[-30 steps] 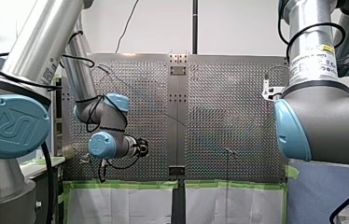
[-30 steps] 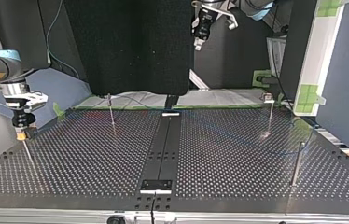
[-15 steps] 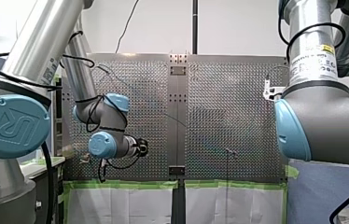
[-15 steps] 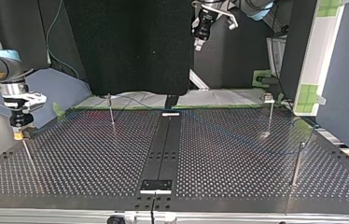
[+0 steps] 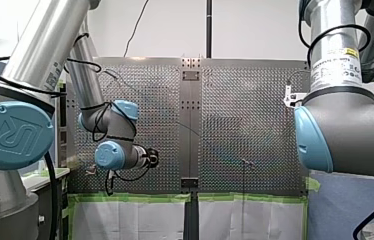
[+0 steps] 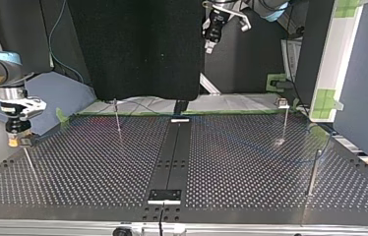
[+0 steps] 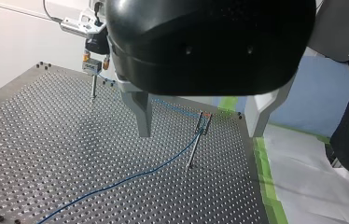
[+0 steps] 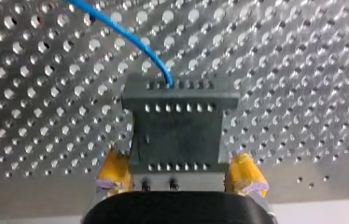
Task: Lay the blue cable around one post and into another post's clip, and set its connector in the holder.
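Top view, table (image 6: 251, 167) left edge: right gripper (image 6: 17, 142) directly over connector (image 8: 178, 126) atop corner post (image 6: 30, 164); grip state unreadable. From connector's far side, blue cable (image 8: 116, 25) runs straight away from gripper toward clip post (image 7: 196, 145). Further right: left gripper (image 7: 198, 135) wide, empty, high, well apart. Right arm nearer.

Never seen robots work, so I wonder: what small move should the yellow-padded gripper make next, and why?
Probably lift my right gripper straight off the connector. Its yellow pads stand apart from it on either side and the blue cable already leads in, so a straight retreat should avoid knocking it.
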`<control>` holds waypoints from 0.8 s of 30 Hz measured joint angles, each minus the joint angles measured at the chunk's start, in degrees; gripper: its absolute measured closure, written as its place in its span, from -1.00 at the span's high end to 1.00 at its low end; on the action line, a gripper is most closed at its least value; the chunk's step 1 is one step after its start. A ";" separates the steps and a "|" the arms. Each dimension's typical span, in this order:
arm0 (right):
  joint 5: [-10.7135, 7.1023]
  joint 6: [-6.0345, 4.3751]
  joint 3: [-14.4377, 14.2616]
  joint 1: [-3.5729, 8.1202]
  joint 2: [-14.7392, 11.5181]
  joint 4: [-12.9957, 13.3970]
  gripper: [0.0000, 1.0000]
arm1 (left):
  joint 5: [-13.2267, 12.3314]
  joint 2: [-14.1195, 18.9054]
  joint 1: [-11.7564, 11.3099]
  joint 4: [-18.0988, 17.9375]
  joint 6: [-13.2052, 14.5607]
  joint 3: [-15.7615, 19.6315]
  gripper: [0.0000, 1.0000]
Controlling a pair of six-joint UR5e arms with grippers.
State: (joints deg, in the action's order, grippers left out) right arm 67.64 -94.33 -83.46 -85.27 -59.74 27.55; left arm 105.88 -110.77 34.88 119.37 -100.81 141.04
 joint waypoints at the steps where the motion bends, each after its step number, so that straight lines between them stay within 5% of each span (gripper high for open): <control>1: 0.59 -0.02 0.00 0.07 0.00 -0.20 0.98 | 0.00 0.00 0.00 0.00 0.00 0.00 1.00; 14: 6.93 1.74 -1.56 1.10 -0.74 -4.76 0.98 | -0.05 0.00 0.01 -0.12 -0.11 0.00 1.00; 22: 11.10 -1.21 -5.63 0.21 -4.59 -1.57 0.98 | -0.13 0.00 0.03 -0.24 -0.17 0.00 1.00; 24: 12.26 -1.28 -6.78 -0.29 -5.73 -0.44 0.98 | -0.19 0.00 0.03 -0.25 -0.17 0.00 1.00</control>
State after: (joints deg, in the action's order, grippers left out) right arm 79.90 -95.61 -90.25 -85.56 -65.47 27.11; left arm 105.69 -110.77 34.91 119.12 -100.98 141.04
